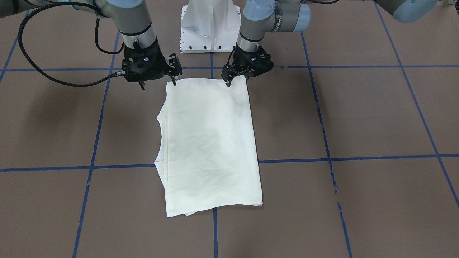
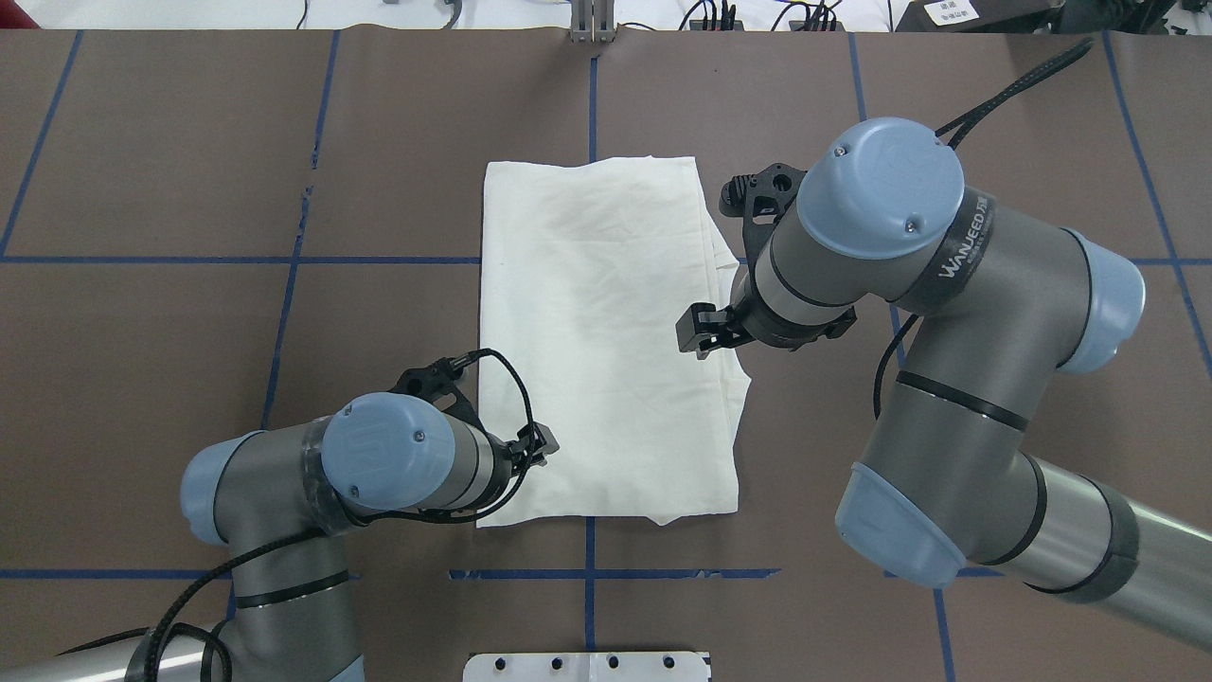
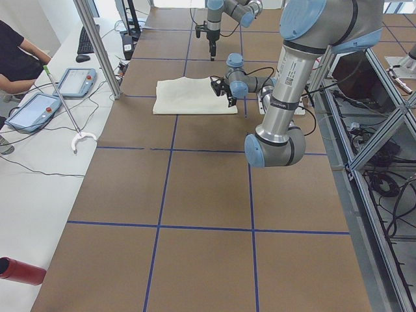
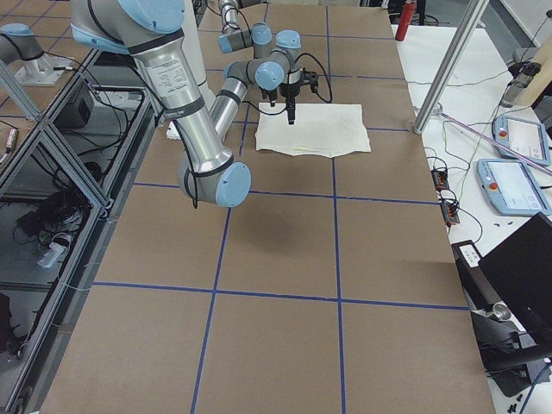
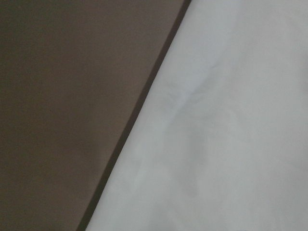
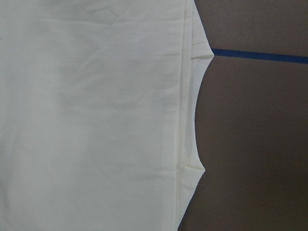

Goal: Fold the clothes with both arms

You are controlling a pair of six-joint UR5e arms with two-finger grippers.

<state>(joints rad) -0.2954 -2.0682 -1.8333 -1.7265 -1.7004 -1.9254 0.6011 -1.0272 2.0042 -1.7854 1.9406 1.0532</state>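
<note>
ready to halve the folded cream-white shirt (image 1: 211,143)
black right end effector (image 1: 158,84) apart, black left end effector (image 1: 235,77) apart too; you must pinch both robot-side corners evenly.

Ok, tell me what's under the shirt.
The shirt lies flat on the brown table, and blue tape runs in under its edges. The folded cloth hides the rest of the tape and anything else beneath.

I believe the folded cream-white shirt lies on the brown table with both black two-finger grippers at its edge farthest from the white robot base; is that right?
Not quite: the black left gripper is at the edge of the folded cream-white shirt nearest the white robot base, and the right gripper is raised above the sleeve side, as the exterior front-facing view shows.
</note>
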